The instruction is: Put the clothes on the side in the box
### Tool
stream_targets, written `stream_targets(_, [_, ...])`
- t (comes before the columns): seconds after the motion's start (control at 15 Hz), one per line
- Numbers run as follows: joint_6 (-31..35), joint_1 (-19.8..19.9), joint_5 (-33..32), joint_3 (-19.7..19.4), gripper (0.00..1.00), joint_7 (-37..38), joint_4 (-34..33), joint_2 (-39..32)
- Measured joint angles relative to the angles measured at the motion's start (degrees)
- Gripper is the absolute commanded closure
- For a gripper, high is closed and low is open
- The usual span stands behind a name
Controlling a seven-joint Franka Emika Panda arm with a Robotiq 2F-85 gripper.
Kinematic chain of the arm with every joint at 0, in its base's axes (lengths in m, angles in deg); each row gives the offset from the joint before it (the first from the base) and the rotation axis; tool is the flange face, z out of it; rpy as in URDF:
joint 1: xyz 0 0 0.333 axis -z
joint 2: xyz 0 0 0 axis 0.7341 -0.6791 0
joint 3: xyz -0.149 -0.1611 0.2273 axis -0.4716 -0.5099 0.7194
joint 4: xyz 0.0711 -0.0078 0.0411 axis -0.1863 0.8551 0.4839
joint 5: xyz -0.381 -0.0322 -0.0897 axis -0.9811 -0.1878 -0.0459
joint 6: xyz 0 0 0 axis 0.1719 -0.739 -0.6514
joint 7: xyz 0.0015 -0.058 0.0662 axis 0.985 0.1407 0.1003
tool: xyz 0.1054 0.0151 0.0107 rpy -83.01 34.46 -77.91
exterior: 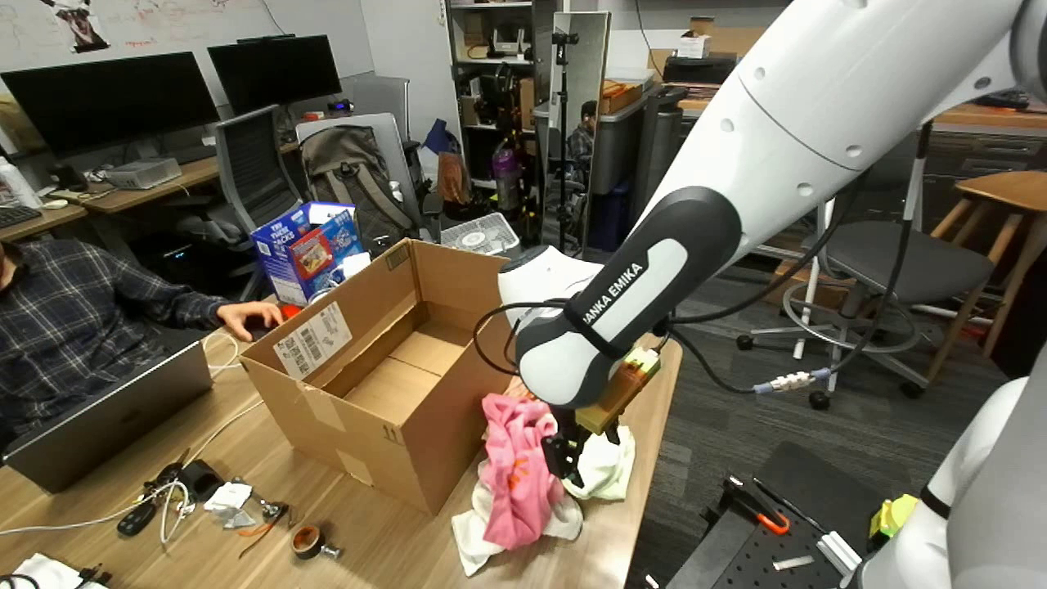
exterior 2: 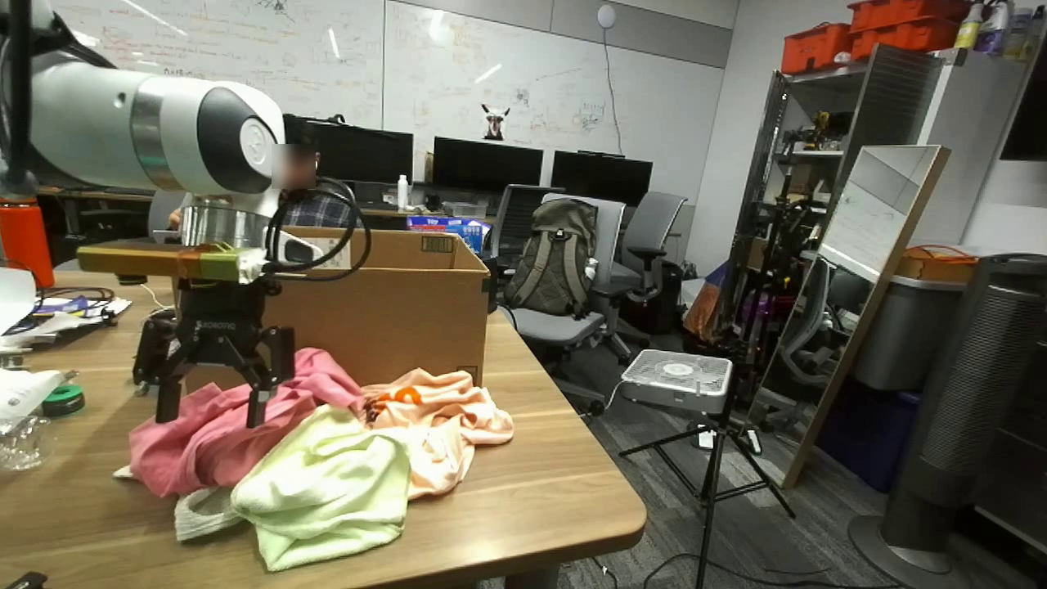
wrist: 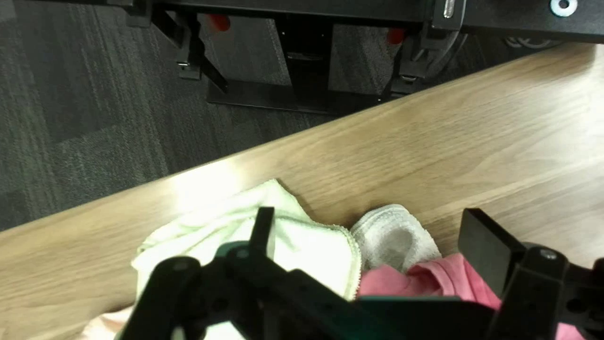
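Observation:
The clothes lie in a loose heap on the table beside the box: a pink garment [exterior 2: 196,446], a pale yellow-green one [exterior 2: 335,483] and a peach one [exterior 2: 454,421]. A whitish cloth [exterior: 472,536] pokes out from under the pink. The brown cardboard box [exterior: 446,433] stands upright with its top open; the part of its floor that shows in an exterior view is bare. Pointing down over the heap, my gripper [exterior 2: 212,411] is open and holds nothing. In the wrist view one finger [wrist: 262,231] overlaps the yellow-green cloth, the other [wrist: 488,252] the pink. Contact with the cloth cannot be told.
A person sits behind a laptop [exterior: 123,417] on the box's far side. A blue carton [exterior: 307,254] is behind the box. Keys, a tape roll [exterior: 307,541] and cables lie on the table [exterior: 393,540]. Its edge runs close by the clothes.

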Motion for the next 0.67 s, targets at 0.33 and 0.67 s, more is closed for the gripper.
stream_targets(0.33, [3.0, 0.0, 9.1, 0.0, 0.0, -11.4, -2.2, -3.2])
stream_targets(0.67, [5.6, 0.7, 19.7, 0.1, 0.0, -23.6, -4.4, -5.1])
